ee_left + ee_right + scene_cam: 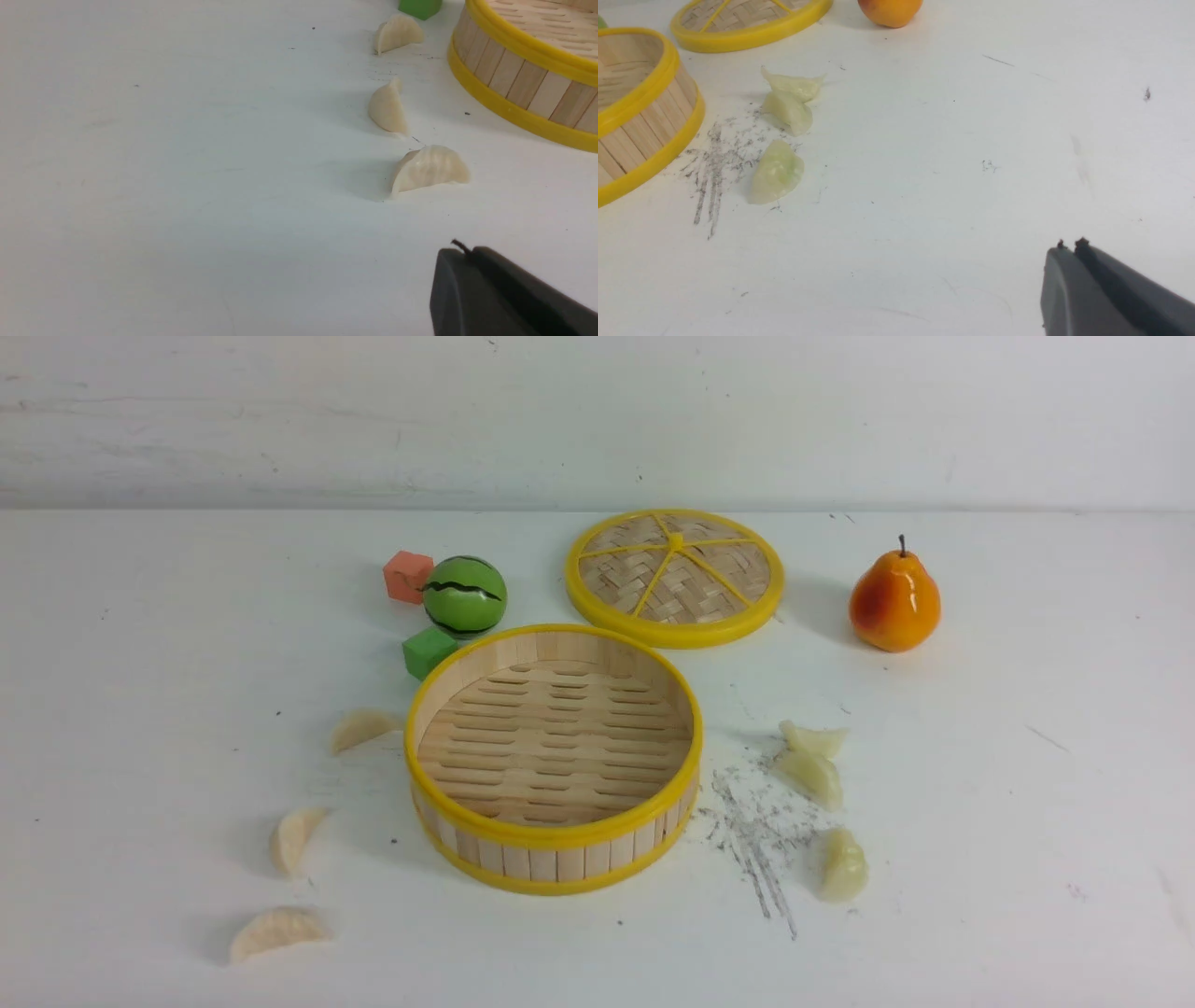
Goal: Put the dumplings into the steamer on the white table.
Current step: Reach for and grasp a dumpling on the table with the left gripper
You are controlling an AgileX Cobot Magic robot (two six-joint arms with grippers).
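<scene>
Left gripper [460, 249]: only its dark tips show, cut off by the frame edge. The jaws are pressed together with nothing between them. It is out of the front view.
Right gripper [1069, 245]: again only the tips show, cut off. The jaws are together and empty. It is out of the front view.
Cut off: each wrist view shows just part of the steamer [551, 835]. The right wrist view crops the lid [674, 577] and the top of the pear [893, 600].
Unclear: whether the lid touches the steamer's far rim.
Dumplings: small glossy crescents with pleated backs. All six lie on the table [1027, 859], outside the steamer.
Cream dumplings [362, 728] [295, 838] [276, 931]: a loose row ahead of the left gripper, apart from one another. The nearest sits just ahead of its tips, not touching.
Green dumplings [814, 739] [810, 775] [842, 864]: ahead of the right gripper, well apart from it. The two farthest touch each other.
Steamer: round, with a slatted floor, a wooden strip wall and yellow rims. It stands ahead of both grippers, between the two groups.
Scratches [752, 840]: dark grey, between the steamer and the green dumplings.
Counts: three cream and three green dumplings, one steamer, one lid, one pear, one melon ball [464, 595], one red cube [408, 576], one green cube [428, 651].
Beyond: the lid lies flat past the steamer and the pear stands upright past the green dumplings. The ball and cubes are past the cream dumplings, with the green cube just beside the steamer's wall.
</scene>
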